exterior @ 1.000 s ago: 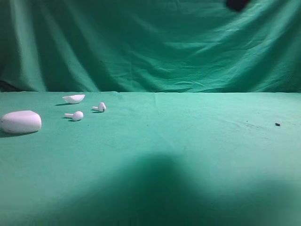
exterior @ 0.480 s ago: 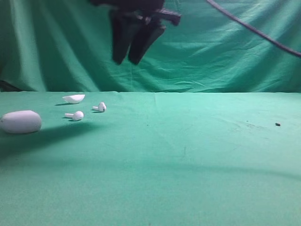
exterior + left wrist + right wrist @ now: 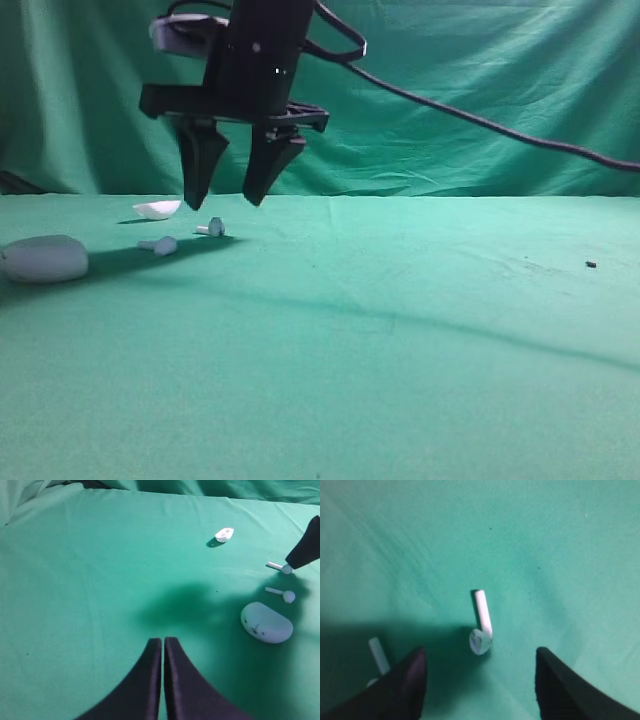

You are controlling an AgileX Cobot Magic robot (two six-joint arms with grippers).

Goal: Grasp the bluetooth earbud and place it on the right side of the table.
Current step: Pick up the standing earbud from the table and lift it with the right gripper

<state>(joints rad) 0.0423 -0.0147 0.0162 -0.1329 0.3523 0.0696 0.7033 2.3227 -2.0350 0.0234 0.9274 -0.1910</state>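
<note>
Two small white bluetooth earbuds lie on the green table [image 3: 400, 330] at the far left. The farther earbud [image 3: 213, 228] [image 3: 483, 617] [image 3: 285, 569] lies just below my right gripper [image 3: 225, 203] [image 3: 480, 651], which hangs open above it with one finger on each side, not touching. The nearer earbud [image 3: 161, 245] [image 3: 378, 655] [image 3: 286, 596] lies a little to its left. My left gripper [image 3: 163, 641] is shut and holds nothing, hovering over bare cloth away from the earbuds.
A white oval case [image 3: 45, 260] [image 3: 266, 623] lies at the left edge and a white bowl-shaped lid [image 3: 157, 209] [image 3: 224, 534] sits behind the earbuds. A black cable [image 3: 480, 125] trails right from the arm. A dark speck [image 3: 591, 264] lies far right.
My right gripper came in from the top of the exterior view, moved left and down over the farther earbud, and opened its jaws wide. Its shadow now covers the earbuds and case.
</note>
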